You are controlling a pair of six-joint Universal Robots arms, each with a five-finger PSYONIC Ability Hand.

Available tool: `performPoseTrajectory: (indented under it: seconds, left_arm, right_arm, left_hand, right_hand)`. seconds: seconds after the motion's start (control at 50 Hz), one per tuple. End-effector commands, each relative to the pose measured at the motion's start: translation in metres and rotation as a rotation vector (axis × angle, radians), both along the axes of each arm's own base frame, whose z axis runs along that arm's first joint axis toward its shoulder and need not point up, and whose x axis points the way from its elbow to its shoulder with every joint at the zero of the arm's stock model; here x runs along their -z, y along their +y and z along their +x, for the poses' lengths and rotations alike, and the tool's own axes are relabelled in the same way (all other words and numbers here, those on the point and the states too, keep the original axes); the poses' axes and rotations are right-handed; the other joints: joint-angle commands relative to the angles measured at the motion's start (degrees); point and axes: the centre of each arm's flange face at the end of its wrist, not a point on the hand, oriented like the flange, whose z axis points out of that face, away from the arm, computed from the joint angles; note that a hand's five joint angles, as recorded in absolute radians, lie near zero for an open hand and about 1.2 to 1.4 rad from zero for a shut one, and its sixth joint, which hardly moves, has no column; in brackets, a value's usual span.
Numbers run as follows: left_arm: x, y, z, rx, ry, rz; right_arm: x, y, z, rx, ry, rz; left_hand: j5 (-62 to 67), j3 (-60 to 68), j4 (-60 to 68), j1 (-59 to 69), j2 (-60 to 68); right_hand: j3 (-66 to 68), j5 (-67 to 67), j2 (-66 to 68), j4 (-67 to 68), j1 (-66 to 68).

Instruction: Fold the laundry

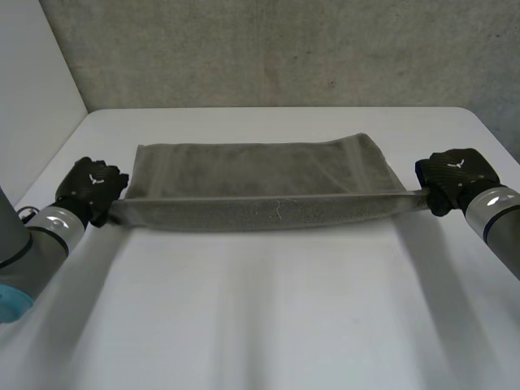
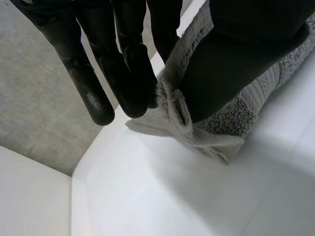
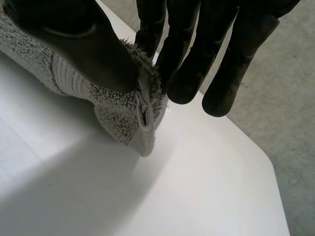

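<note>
So the grey towel lies across the middle of the frame on the white table, with the far half flat and the near edge held up taut. The left hand, mid-left, pinches one near corner between thumb and fingers. The right hand, mid-right, pinches the other. Looks like soft, light, floppy terry that'd sag mid-span, so the corners seem like the right spots to grab imo.

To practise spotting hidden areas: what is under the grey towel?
White table shows beneath the lifted near edge of the towel, held by the left robot hand and right robot hand. Anything under its far part is covered.
</note>
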Motion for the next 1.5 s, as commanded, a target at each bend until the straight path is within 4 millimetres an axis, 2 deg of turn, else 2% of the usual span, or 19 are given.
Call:
performPoseTrajectory:
  seconds: [0.02, 0.04, 0.08, 0.16, 0.26, 0.3, 0.36, 0.54, 0.64, 0.7, 0.78, 0.8, 0.84, 0.96, 1.06, 1.42, 1.44, 1.46, 1.5]
  left_arm:
    - [-0.045, 0.013, 0.003, -0.007, 0.017, -0.073]
    - [-0.053, 0.02, 0.002, -0.006, 0.022, -0.075]
    - [-0.058, 0.027, 0.002, -0.002, 0.026, -0.068]
    - [-0.07, 0.044, 0.003, 0.001, 0.037, -0.067]
    - [-0.083, 0.082, 0.009, 0.004, 0.033, -0.043]
    - [-0.086, 0.091, 0.013, 0.004, 0.034, -0.031]
    - [-0.089, 0.103, 0.02, 0.011, 0.039, 0.015]
    - [-0.079, 0.104, 0.03, 0.043, 0.021, 0.08]
    - [-0.049, 0.075, 0.022, 0.086, 0.03, 0.113]
    - [-0.045, 0.065, 0.015, 0.113, 0.024, 0.095]
    - [-0.026, 0.032, 0.004, 0.09, 0.002, 0.083]
    - [-0.026, 0.032, 0.004, 0.09, 0.002, 0.083]
    - [-0.015, 0.008, 0.003, 0.023, -0.009, 0.079]
    - [0.001, -0.029, -0.002, -0.012, 0.009, 0.059]
    - [0.006, -0.046, -0.008, -0.013, 0.048, 0.04]
    - [0.024, -0.071, -0.025, 0.013, 0.087, -0.027]
    - [0.028, -0.072, -0.024, 0.005, 0.085, -0.021]
    - [0.028, -0.072, -0.024, 0.005, 0.085, -0.021]
    - [0.034, -0.072, -0.023, -0.005, 0.079, -0.008]
  right_arm:
    - [-0.028, 0.009, -0.002, -0.011, 0.003, -0.04]
    - [-0.028, 0.009, -0.002, -0.011, 0.003, -0.04]
    - [-0.047, 0.021, -0.001, -0.05, 0.036, -0.027]
    - [-0.055, 0.033, -0.006, -0.091, 0.092, 0.05]
    - [-0.065, 0.057, -0.025, -0.141, 0.22, 0.179]
    - [-0.073, 0.076, -0.032, -0.202, 0.328, 0.231]
    - [-0.079, 0.083, -0.04, -0.224, 0.393, 0.251]
    - [-0.076, 0.077, -0.044, -0.228, 0.407, 0.249]
    - [-0.051, 0.053, -0.044, -0.227, 0.399, 0.292]
    - [-0.041, 0.037, -0.044, -0.193, 0.376, 0.304]
    - [-0.024, 0.014, -0.027, -0.186, 0.337, 0.277]
    - [-0.023, 0.014, -0.027, -0.186, 0.337, 0.277]
    - [-0.013, -0.003, -0.021, -0.164, 0.312, 0.24]
    - [-0.002, -0.027, -0.014, -0.115, 0.283, 0.162]
    - [0.01, -0.049, 0.0, -0.097, 0.276, 0.068]
    - [0.03, -0.079, 0.02, -0.063, 0.299, -0.026]
    - [0.031, -0.083, 0.02, -0.051, 0.301, -0.039]
    - [0.031, -0.083, 0.02, -0.051, 0.301, -0.039]
    - [0.034, -0.091, 0.02, -0.022, 0.303, -0.066]
  left_hand:
    - [12.8, 11.8, 11.7, 13.5, 11.7]
    - [12.8, 11.8, 11.7, 13.5, 11.7]
    - [12.8, 11.8, 11.7, 13.5, 11.7]
    - [12.8, 11.8, 11.7, 13.5, 11.7]
    - [12.8, 11.8, 11.7, 13.5, 11.7]
    - [12.8, 11.8, 11.7, 13.5, 11.7]
    - [12.8, 11.8, 11.7, 13.5, 11.7]
    - [12.8, 11.8, 11.7, 13.5, 11.7]
    - [12.8, 11.8, 11.7, 13.5, 11.7]
    - [12.8, 11.8, 11.7, 13.5, 11.7]
    - [12.8, 11.8, 11.7, 13.5, 11.7]
    - [12.8, 11.8, 11.7, 13.5, 11.7]
    - [12.8, 11.8, 11.7, 13.5, 11.7]
    - [12.8, 11.8, 11.7, 13.5, 11.7]
    - [12.8, 11.8, 11.7, 13.5, 11.7]
    - [12.8, 11.8, 11.7, 13.5, 11.7]
    - [-2.4, -3.3, -3.4, -1.6, -3.4]
    - [-2.5, -3.5, -3.6, -1.8, -3.6]
    - [-57.2, -58.2, -58.3, -56.5, -58.3]
  right_hand:
    - [3.1, 2.4, 3.8, 3.1, 3.9]
    - [3.1, 2.4, 3.8, 3.1, 3.9]
    - [3.1, 2.4, 3.8, 3.1, 3.9]
    - [3.1, 2.4, 3.8, 3.1, 3.9]
    - [3.1, 2.4, 3.8, 3.1, 3.9]
    - [3.1, 2.4, 3.8, 3.1, 3.9]
    - [3.1, 2.4, 3.8, 3.1, 3.9]
    - [3.1, 2.4, 3.8, 3.1, 3.9]
    - [3.1, 2.4, 3.8, 3.1, 3.9]
    - [3.1, 2.4, 3.8, 3.1, 3.9]
    - [3.1, 2.4, 3.8, 3.1, 3.9]
    - [3.1, 2.4, 3.8, 3.1, 3.9]
    - [3.1, 2.4, 3.8, 3.1, 3.9]
    - [3.1, 2.4, 3.8, 3.1, 3.9]
    - [3.1, 2.4, 3.8, 3.1, 3.9]
    - [3.1, 2.4, 3.8, 3.1, 3.9]
    - [-5.9, -6.5, -5.1, -5.8, -5.1]
    - [-6.0, -6.6, -5.2, -5.9, -5.2]
    - [-66.9, -67.6, -66.2, -66.9, -66.1]
